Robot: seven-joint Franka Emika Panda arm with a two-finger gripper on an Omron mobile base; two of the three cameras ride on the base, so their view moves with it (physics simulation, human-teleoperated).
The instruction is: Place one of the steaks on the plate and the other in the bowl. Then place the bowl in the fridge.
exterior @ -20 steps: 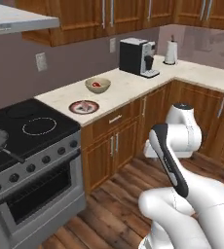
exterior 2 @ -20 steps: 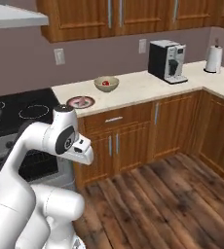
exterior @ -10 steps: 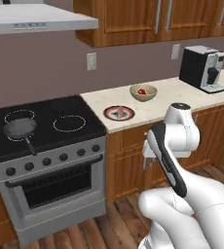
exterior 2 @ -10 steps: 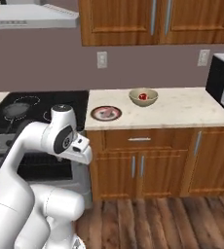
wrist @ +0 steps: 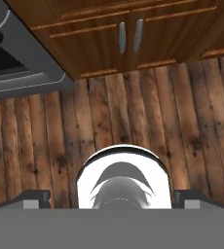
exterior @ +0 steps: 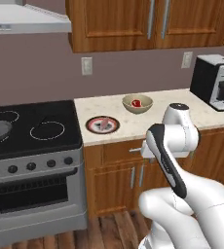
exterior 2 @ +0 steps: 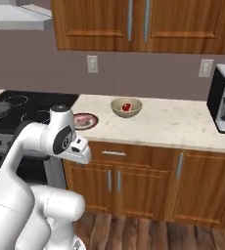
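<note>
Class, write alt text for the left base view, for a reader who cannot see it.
A tan bowl holding a red steak sits on a pale kitchen counter, beside a black-rimmed plate carrying another steak. A black stove stands left, a coffee machine right, and a white robot arm fills the foreground.

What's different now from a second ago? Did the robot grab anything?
Nothing was grabbed. The robot's base drove along the counter, so the whole view shifted, but the stove stayed in view. One steak stays on the plate, the other in the bowl. The gripper stays open and empty, pointing at the floor.
</note>
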